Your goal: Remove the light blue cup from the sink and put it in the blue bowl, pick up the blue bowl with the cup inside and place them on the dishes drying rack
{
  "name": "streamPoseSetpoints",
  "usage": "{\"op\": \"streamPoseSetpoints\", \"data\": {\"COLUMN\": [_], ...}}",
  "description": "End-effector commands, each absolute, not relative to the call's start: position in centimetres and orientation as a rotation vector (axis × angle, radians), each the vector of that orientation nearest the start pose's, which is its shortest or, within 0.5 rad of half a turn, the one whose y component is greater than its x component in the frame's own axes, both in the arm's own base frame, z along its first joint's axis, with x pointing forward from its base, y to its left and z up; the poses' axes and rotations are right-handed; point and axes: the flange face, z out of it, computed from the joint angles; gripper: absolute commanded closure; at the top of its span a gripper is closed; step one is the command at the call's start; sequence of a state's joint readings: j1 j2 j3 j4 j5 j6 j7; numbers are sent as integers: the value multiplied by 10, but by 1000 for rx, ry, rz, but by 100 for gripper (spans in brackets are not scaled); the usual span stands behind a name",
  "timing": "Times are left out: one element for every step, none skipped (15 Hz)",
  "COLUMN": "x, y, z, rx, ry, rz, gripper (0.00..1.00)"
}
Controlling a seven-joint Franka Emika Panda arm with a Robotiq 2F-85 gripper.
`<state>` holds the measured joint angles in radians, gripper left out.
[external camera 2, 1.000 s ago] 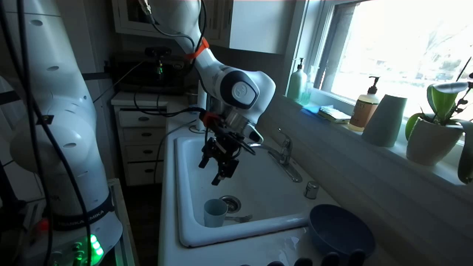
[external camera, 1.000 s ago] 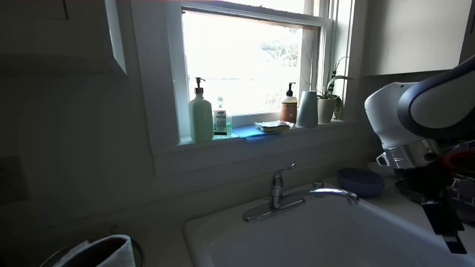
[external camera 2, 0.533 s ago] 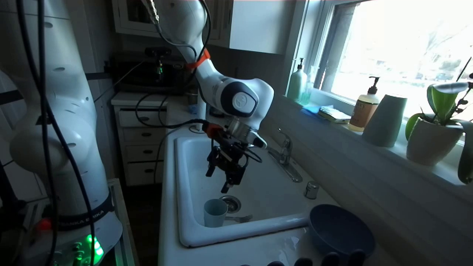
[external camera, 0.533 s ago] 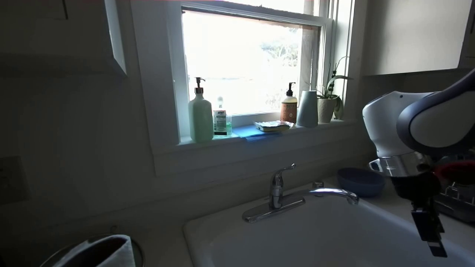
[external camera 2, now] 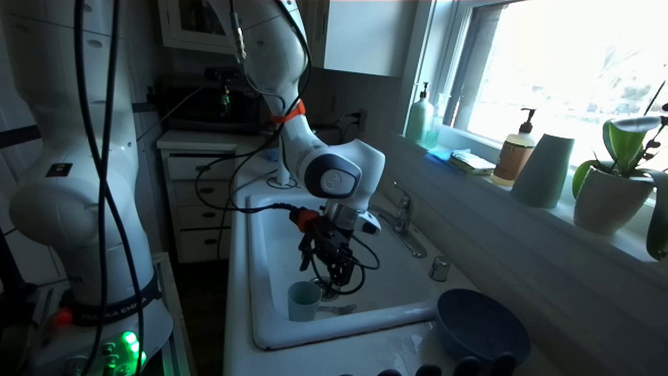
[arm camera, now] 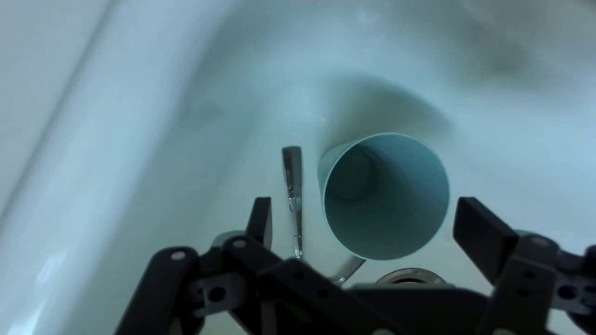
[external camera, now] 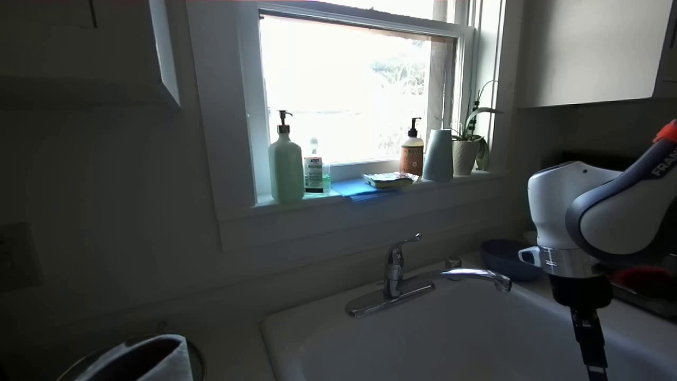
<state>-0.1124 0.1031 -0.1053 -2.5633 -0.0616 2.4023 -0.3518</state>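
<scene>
The light blue cup (external camera 2: 304, 302) stands upright in the white sink (external camera 2: 339, 325), near the rim. In the wrist view the cup (arm camera: 386, 200) shows its open mouth from above. My gripper (arm camera: 363, 209) is open and points down. In that view the cup's mouth lies between its fingers, closer to the right one, touching neither. In an exterior view the gripper (external camera 2: 321, 278) hangs over the sink above and behind the cup. The blue bowl (external camera 2: 480, 326) sits on the counter beside the sink. The drying rack (external camera: 648, 304) shows only partly, dark, behind the arm.
Silverware (arm camera: 293, 186) lies in the sink beside the cup, close to the drain (arm camera: 412, 275). The chrome faucet (external camera: 470, 273) reaches over the basin. A metal cap (external camera 2: 440, 268) stands near the bowl. Soap bottles and a grey-blue tumbler (external camera 2: 543, 169) line the windowsill.
My gripper has come down into the sink area, nearer the cup, and has turned to point more steeply down. It stays open. The cup and bowl have not moved.
</scene>
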Motion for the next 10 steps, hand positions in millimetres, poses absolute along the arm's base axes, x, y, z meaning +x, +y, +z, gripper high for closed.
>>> {"op": "streamPoseSetpoints", "data": {"x": [408,407,407,408,409,409,410,411,411,412], "y": [-102,-102,-103,-104,-103,-102,-102,-102,-101,-100], "z": [187,181,176,172,168,164,159,155,150,147], "rx": [-3023,-3015,-3008,-3005,-2999,-3000,-3000,-2995,-2994,-2994], "ry": [-363,-389,-420,-444,-470,-494,-514,-527,-535,-540], "rz": [395,393,389,376,360,346,335,327,313,298], "gripper": [0,0,0,0,0,0,2,4,2,13]}}
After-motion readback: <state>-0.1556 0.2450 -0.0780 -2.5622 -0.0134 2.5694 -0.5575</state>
